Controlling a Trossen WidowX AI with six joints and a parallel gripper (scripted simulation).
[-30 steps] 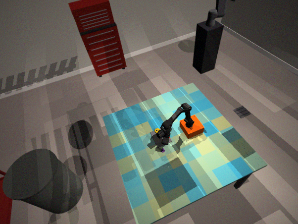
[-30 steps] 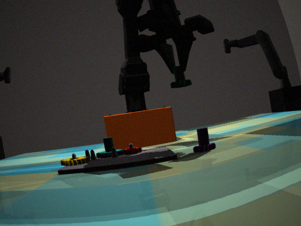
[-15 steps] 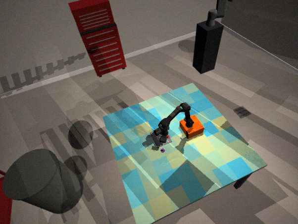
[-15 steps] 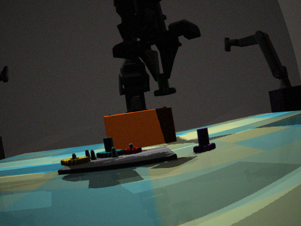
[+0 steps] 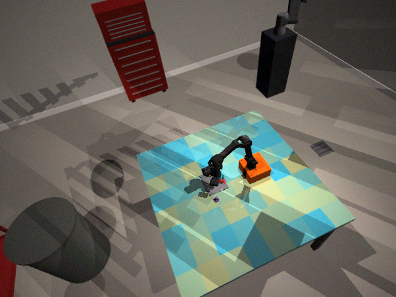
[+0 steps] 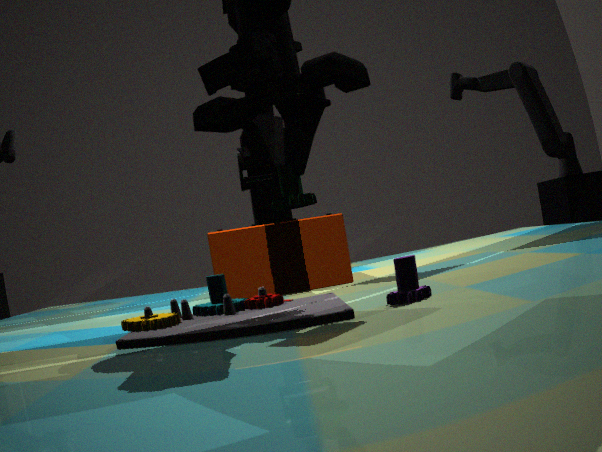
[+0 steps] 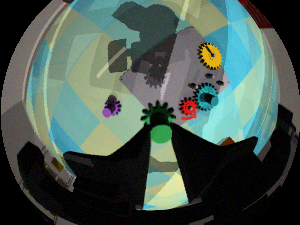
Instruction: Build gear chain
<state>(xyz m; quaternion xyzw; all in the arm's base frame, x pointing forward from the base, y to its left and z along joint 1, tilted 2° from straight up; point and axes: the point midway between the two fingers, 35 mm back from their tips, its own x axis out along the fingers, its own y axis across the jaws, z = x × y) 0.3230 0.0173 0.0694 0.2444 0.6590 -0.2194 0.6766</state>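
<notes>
five gears are in view, and one of them, a green gear [image 6: 303,201] [image 7: 159,118], is off the table in the gripper [image 5: 214,181] [image 6: 292,176] [image 7: 159,128]. the fingers stand only a little apart, shut on the green gear's upright handle, with its toothed wheel below the fingertips. it hangs above the level of the grey board [image 5: 218,189] [image 6: 305,311] [image 7: 182,51], well clear of the pegs and not seated on any of them.

on the board, the yellow gear [image 5: 210,175] [image 6: 150,321] [image 7: 210,55] with its black stripe sits toward one end, and the red gear [image 5: 222,181] [image 6: 264,301] [image 7: 189,104] sits on another peg, a red arrow [image 7: 189,118] beside it. a teal gear [image 5: 222,176] [image 6: 216,295] [image 7: 206,96] with a tall handle is on the board too, right beside the red one; their rims look to meet, though i can't tell whether the teeth properly mesh. three bare pegs [image 6: 185,310] show, two of them close together between the yellow and teal gears. the yellow gear stands apart from the teal one, so the chain has a gap.

a purple gear [image 5: 216,199] [image 6: 409,295] [image 7: 114,107] stands upright on the table [image 5: 227,241] [image 6: 450,395], off the board and apart from it, its handle pointing up. the arm [image 5: 230,149] is mounted on an orange block [image 5: 260,168] [image 6: 327,250].
</notes>
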